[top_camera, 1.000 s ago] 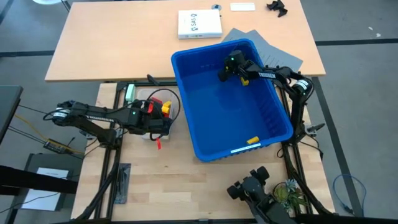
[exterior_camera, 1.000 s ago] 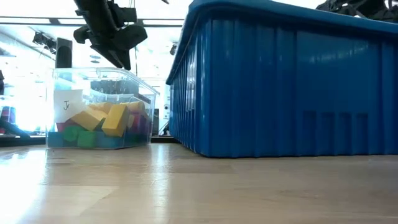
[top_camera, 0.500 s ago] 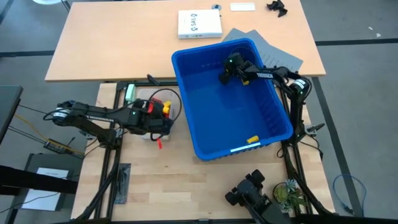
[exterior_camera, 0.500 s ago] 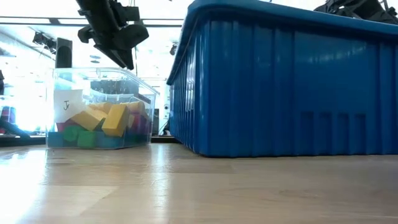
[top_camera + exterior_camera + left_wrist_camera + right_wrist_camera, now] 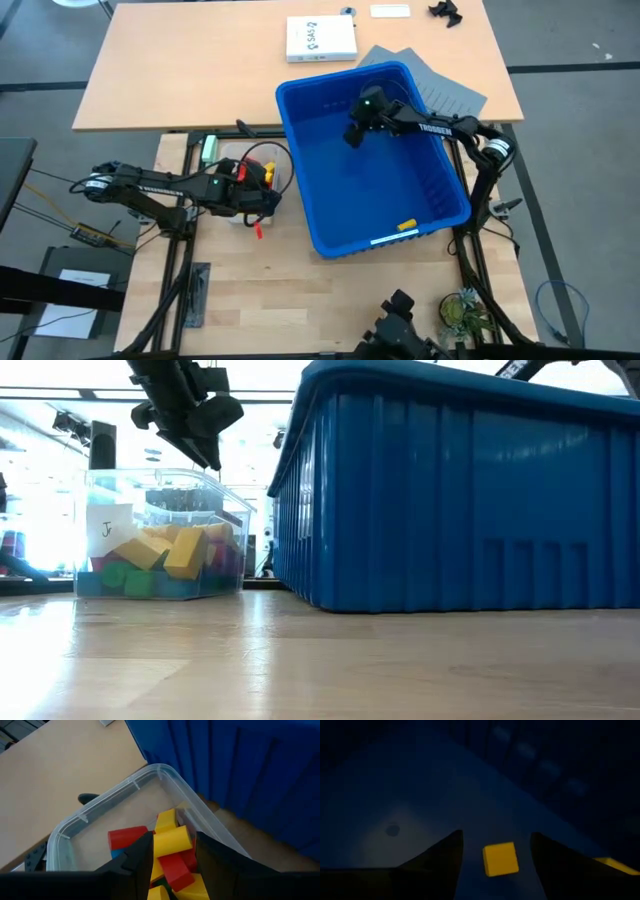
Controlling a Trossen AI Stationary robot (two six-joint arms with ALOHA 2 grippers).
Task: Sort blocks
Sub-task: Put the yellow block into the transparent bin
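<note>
My left gripper (image 5: 262,182) hangs over the small clear tub (image 5: 160,540), part open and empty. Red, yellow, green and blue blocks (image 5: 165,555) lie piled in the tub. My right gripper (image 5: 352,132) is down inside the large blue bin (image 5: 300,205), open. A yellow block (image 5: 500,859) lies on the bin's floor between its fingers, with a gap on each side. A second yellow block (image 5: 406,226) lies by the bin's near wall. My left gripper holds nothing between its two fingers. The fingers slant down from the table's left side. They hang clear above the pile in the tub.
The blue bin's tall walls (image 5: 450,490) stand right beside the tub. A small red tag hangs from my left arm. A white box (image 5: 320,38) and grey sheets (image 5: 440,90) lie on the far table.
My right gripper has moved inside the bin toward the table's left and near side, rising a little and rolling somewhat; its fingers have stayed apart.
</note>
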